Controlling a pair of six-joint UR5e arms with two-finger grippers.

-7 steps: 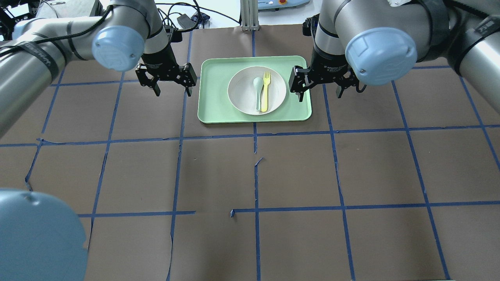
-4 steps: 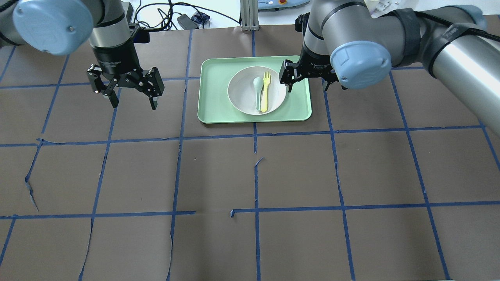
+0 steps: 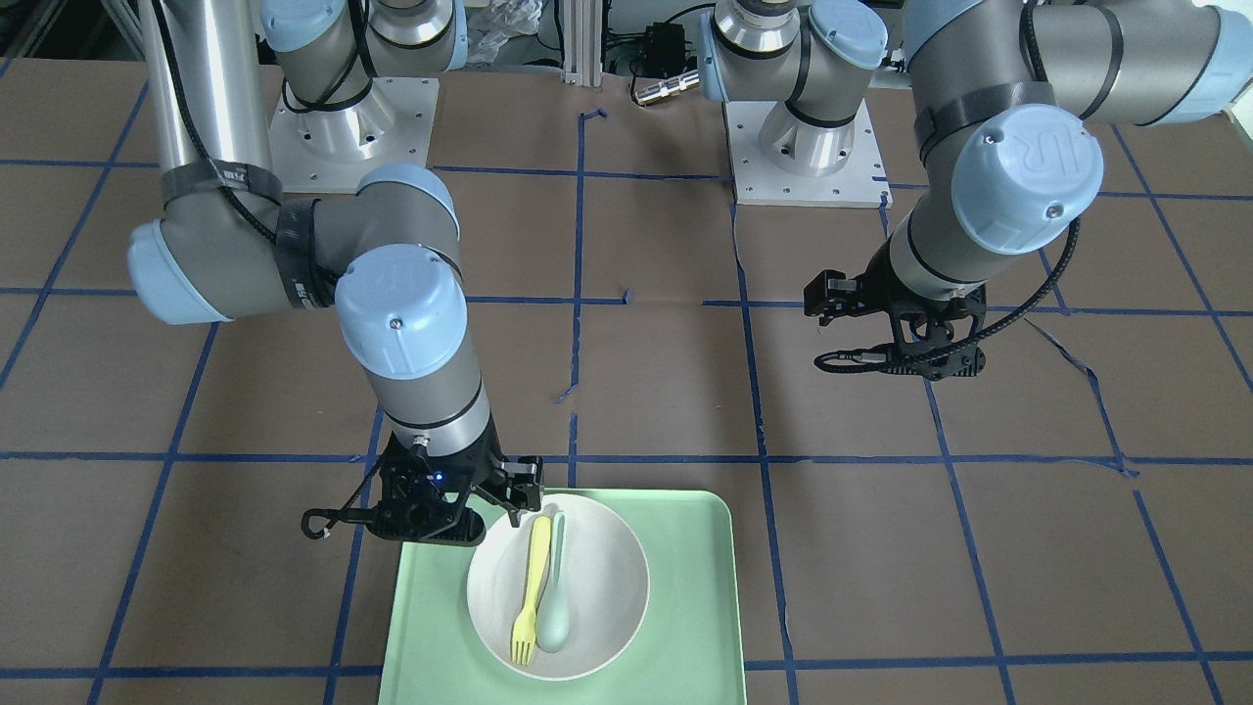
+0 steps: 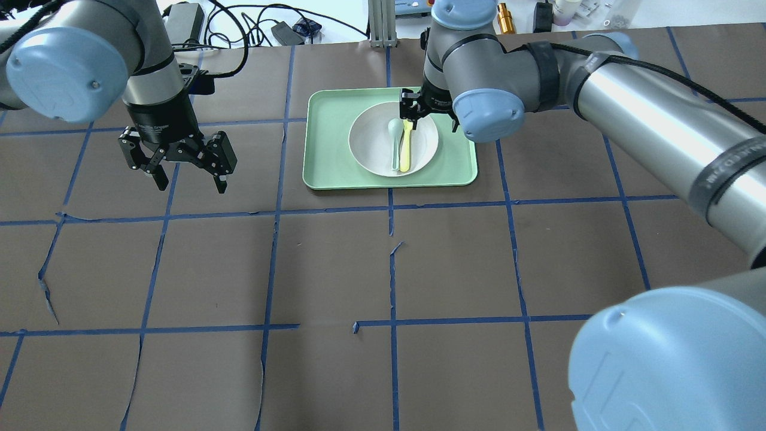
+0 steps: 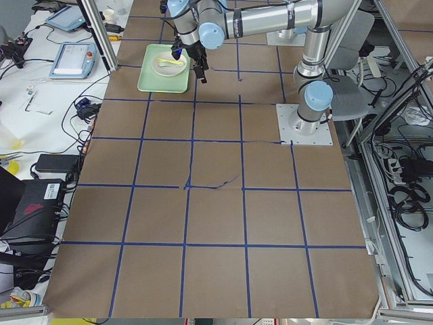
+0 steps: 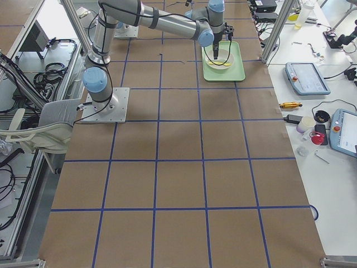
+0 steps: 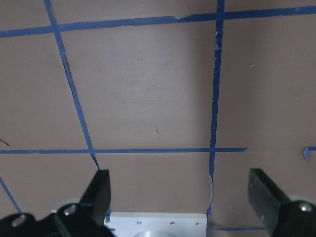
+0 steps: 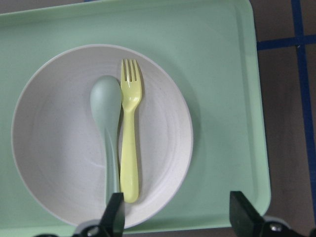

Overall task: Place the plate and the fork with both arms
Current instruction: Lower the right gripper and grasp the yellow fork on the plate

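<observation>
Brown blue-gridded desk (image 4: 455,269): slim pale-yellow plastic fork (image 8: 129,143) lies in round off-white ringed plate (image 8: 59,187) on mint-green tray (image 8: 222,98); left tool (image 4: 190,184) and right tool (image 8: 176,207) spread wide, empty.

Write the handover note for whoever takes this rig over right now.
Left pincer: open, empty, above bare table to the left of the tray.
Right pincer: open, empty, above the plate.
The plate sits on the tray; the fork and a spoon lie side by side in it.
Done: nothing grasped, nothing placed.
Left: probably the right pincer takes the fork and the left takes the plate; both then go onto the table.
</observation>
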